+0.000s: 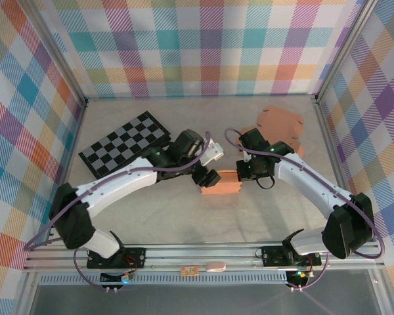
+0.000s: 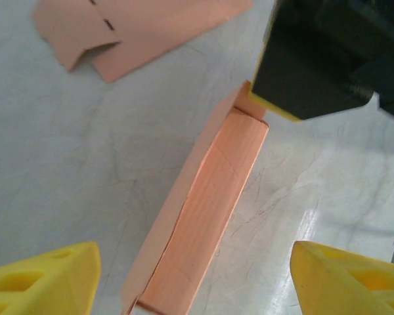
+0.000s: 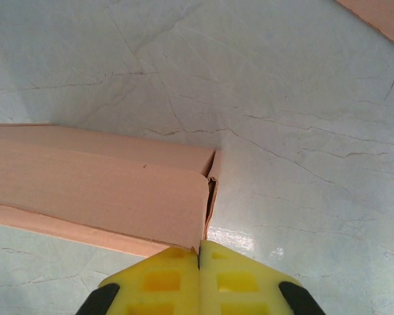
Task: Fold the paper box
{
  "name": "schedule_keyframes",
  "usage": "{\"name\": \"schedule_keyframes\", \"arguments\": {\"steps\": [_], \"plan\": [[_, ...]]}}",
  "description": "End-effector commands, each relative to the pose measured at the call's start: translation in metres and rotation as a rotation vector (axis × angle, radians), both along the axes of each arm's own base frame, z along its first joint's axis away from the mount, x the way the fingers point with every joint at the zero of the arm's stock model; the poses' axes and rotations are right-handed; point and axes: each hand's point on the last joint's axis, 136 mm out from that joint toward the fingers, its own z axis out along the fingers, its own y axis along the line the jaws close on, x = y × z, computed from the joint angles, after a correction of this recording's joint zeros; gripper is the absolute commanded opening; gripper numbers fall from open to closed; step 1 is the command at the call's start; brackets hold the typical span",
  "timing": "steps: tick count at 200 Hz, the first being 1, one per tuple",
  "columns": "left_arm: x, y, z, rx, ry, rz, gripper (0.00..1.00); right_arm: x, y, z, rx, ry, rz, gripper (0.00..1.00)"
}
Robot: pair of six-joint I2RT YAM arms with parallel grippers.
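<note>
Grey table (image 1: 184,223) underneath, glossy and likely slick. Checkered mat (image 1: 126,143) well out past the left fingers (image 2: 46,282); flat sheet (image 1: 282,125) beyond the right fingertips, well apart. Orange box (image 1: 221,183) — half-formed, long and low — lying on the table straight between the spread left fingers, far end butting against the right fingertips.

Left gripper (image 2: 194,259): wide open, one yellow finger either side of the box, touching neither wall. Right gripper (image 3: 198,252): pressed together, tips right at the box's end corner, just beside a small loose flap (image 3: 212,184). Cannot tell about any paper nipped in that seam.

Judged from here, three ways to go wrong. Could crush the thin walls or spring the long fold open if squeezed hard from the left. Could simply skate along the table under a push from the right with no counter-hold. Could crease the flap outward instead of tucking it — or tear the corner — if caught off-line by the shut tips.
</note>
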Motion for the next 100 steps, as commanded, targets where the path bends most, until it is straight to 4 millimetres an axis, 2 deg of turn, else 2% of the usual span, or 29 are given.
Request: {"name": "schedule_keyframes", "arguments": {"steps": [1,26,39,52,68,100], "plan": [[0.0,0.033,0.005,0.035,0.021,0.164,0.72,-0.001,0.0,0.001,-0.022,0.021,-0.009,0.03],[-0.003,0.065,-0.014,0.118,0.145,0.269,0.59,-0.001,0.001,0.001,-0.024,0.024,-0.006,0.03],[-0.004,0.071,-0.02,0.11,0.238,0.297,0.5,-0.001,0.001,0.002,-0.025,0.025,-0.006,0.03],[-0.004,0.069,-0.021,0.089,0.311,0.304,0.38,-0.001,0.001,0.002,-0.027,0.027,-0.005,0.03],[-0.004,0.061,-0.02,0.084,0.362,0.297,0.32,-0.001,0.0,0.001,-0.031,0.027,-0.006,0.03],[0.001,0.05,-0.027,0.09,0.409,0.292,0.3,-0.001,0.0,-0.001,-0.034,0.032,-0.012,0.03]]}}
